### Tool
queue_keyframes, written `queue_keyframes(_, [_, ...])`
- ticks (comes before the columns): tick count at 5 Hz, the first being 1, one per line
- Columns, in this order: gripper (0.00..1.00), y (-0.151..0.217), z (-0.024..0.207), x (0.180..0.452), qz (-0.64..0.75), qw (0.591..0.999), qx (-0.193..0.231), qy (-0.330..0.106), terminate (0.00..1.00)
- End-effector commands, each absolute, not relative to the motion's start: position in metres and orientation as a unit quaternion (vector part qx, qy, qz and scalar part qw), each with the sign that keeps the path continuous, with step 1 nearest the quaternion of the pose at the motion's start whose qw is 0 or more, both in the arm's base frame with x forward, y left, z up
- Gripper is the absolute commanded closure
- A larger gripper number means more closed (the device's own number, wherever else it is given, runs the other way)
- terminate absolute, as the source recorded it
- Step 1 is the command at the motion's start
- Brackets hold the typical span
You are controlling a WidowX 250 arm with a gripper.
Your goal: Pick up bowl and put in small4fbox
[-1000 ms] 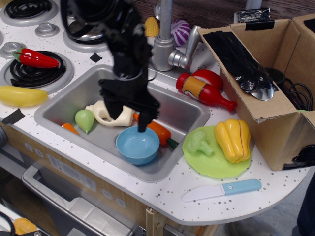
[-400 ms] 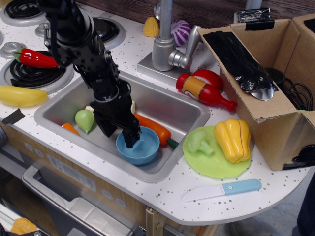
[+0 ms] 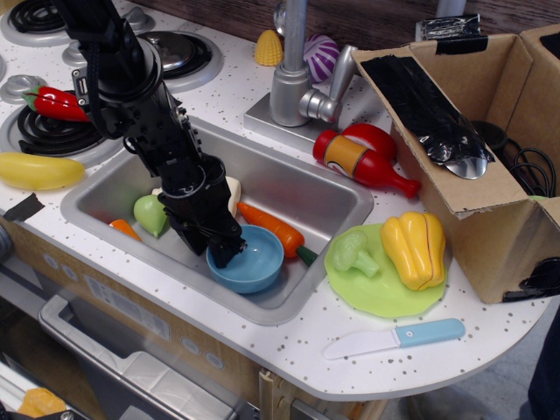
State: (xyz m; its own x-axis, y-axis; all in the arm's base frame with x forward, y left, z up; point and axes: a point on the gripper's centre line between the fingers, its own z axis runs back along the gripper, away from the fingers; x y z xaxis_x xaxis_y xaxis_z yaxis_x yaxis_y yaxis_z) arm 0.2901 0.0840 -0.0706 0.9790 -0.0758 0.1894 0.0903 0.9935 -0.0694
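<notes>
Grasp step. Blue bowl [image 3: 248, 259] sits in the sink [image 3: 324, 188], near front wall, carrot [image 3: 271, 228] just behind it. Gripper [image 3: 223, 252] is down at bowl's left rim, tip on or over the edge; can't tell if the jaws are open or clamped, fingers hidden by black arm. Box [image 3: 477, 197] is well apart on the right, top open. Next, I'd say: pinch rim firmly, lift clear of sink wall, carry right over plate [image 3: 376, 284] to box.

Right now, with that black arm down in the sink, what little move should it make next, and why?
Probably close the black gripper on the near-left rim of the small round light-blue plastic bowl. Its tip already sits at that rim, and the bowl is still resting in the metal sink. Whether it has gripped yet is unclear.
</notes>
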Motion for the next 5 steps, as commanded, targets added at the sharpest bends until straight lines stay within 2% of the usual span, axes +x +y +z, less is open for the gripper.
queue_keyframes(1, [1.0, 0.072, -0.042, 0.287, -0.041, 0.993, -0.027, -0.112, 0.0])
queue_keyframes(2, [1.0, 0.077, -0.012, 0.287, -0.044, 0.993, -0.017, -0.104, 0.0])
queue_keyframes(3, [1.0, 0.084, 0.038, 0.292, -0.048, 0.995, 0.016, -0.09, 0.0])
queue_keyframes(4, [1.0, 0.066, 0.089, 0.296, -0.055, 0.992, 0.049, -0.107, 0.0])
queue_keyframes(5, [1.0, 0.04, 0.14, 0.301, -0.077, 0.986, 0.049, -0.141, 0.0])
